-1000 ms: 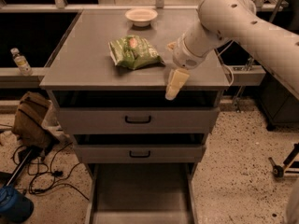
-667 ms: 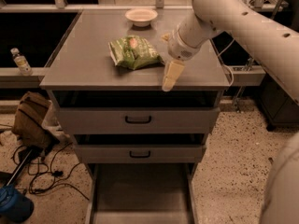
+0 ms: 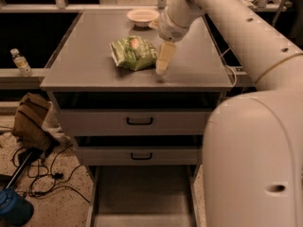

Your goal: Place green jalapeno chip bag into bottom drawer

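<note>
The green jalapeno chip bag lies on the grey cabinet top, near its middle. My gripper hangs just to the right of the bag, pointing down, its tip close to the top's surface. The arm reaches in from the upper right. The bottom drawer is pulled out at the foot of the cabinet, a shallow grey tray with a bare floor.
A white bowl stands at the back of the cabinet top. Two upper drawers with black handles are slightly ajar. My arm's large white body fills the lower right. A bottle, a bag and cables sit at left.
My gripper has moved left along the cabinet top toward the chip bag, from near the front right edge to just beside the bag. The bag has not moved.
</note>
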